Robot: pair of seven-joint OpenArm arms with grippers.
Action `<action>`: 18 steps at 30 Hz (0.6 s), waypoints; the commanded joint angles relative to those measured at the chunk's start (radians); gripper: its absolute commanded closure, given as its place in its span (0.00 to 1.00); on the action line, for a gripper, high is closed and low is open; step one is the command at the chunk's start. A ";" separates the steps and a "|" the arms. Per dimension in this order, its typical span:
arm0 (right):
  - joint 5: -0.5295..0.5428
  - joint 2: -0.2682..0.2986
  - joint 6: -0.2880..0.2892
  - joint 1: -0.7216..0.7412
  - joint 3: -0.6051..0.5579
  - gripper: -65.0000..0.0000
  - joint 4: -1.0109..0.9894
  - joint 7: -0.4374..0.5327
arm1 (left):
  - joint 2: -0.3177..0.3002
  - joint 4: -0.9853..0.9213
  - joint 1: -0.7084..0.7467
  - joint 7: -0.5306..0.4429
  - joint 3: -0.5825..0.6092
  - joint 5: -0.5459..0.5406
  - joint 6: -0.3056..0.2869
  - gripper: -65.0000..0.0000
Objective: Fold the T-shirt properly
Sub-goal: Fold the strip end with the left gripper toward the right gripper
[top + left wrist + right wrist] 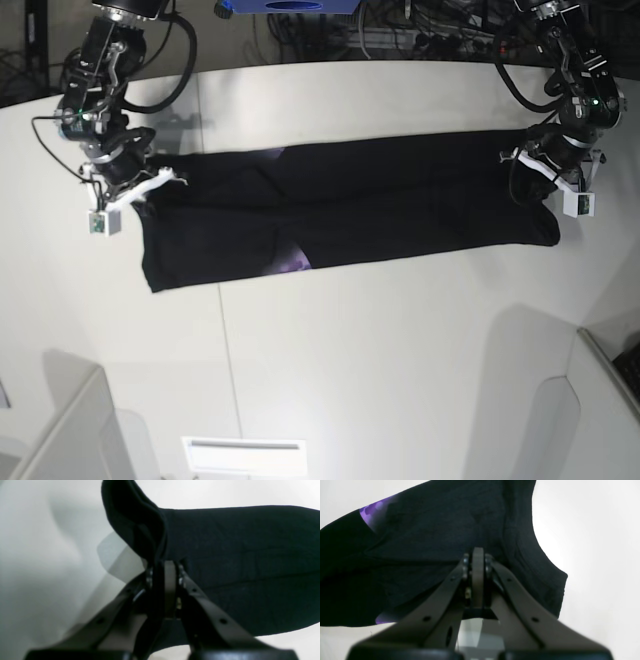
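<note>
The black T-shirt (350,200) lies stretched in a long band across the white table, plain side up. A bit of purple print (293,262) peeks out at its lower edge. My left gripper (535,170) holds the band's right end in the base view. In the left wrist view it (162,562) is shut on a bunched fold of the T-shirt (237,555). At the band's left end my right gripper (165,180) is shut on the cloth. The right wrist view shows it (477,552) pinching the T-shirt (420,542), with purple print (373,507) at the upper left.
The white table (380,340) has a seam running down its left half. A blue object (290,5) and cables lie beyond its far edge. Grey panels stand at the lower left (60,430) and lower right (600,400) corners.
</note>
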 commanded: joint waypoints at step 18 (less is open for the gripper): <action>0.012 0.008 0.002 0.008 0.010 1.00 0.021 0.021 | 0.006 0.055 -0.010 -0.017 0.271 -0.019 0.122 1.00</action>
